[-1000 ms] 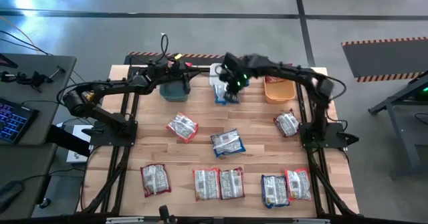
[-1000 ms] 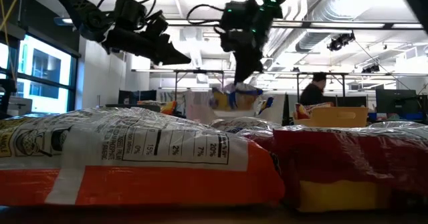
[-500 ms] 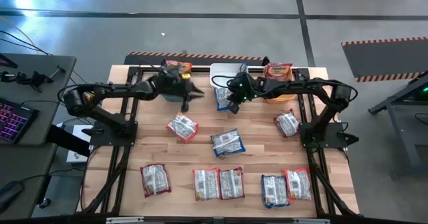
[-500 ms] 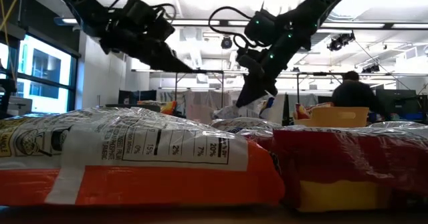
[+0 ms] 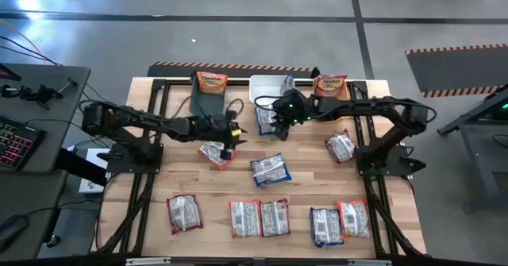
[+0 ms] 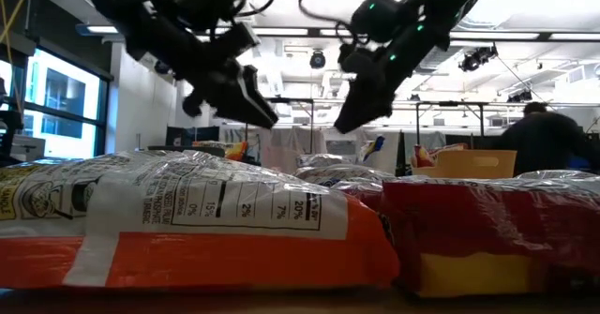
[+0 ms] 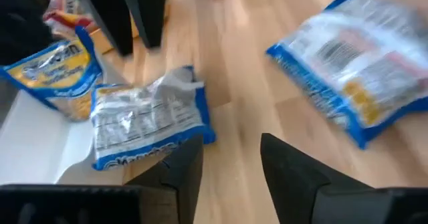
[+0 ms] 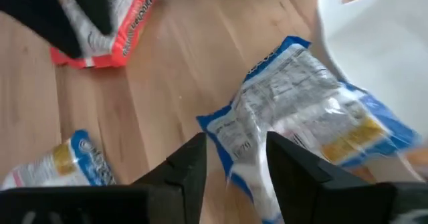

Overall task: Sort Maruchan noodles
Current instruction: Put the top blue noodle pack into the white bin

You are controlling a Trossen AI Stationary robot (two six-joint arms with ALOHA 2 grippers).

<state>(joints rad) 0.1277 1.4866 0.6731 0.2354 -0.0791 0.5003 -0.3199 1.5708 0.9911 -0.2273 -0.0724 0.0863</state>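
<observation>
Maruchan noodle packets lie silver side up on the wooden table. My left gripper hangs open beside and above an orange-edged packet; its fingers hold nothing. My right gripper hangs open over a blue-edged packet, which lies on the table with its far end against the white bin. In the low view the right gripper is up in the air. An orange packet lies in the dark teal bin, a blue one in the white bin, a red one in the orange bin.
A blue packet lies mid-table and a red one at the right. Several more packets lie in a row along the near edge. The three bins stand along the far edge. A person moves in the room behind.
My right gripper has come down and toward the near edge from over the white bin, opened and let go of the blue packet, which now lies against that bin. My left gripper has swung from the teal bin toward the near right, sunk over the orange-edged packet and opened.
</observation>
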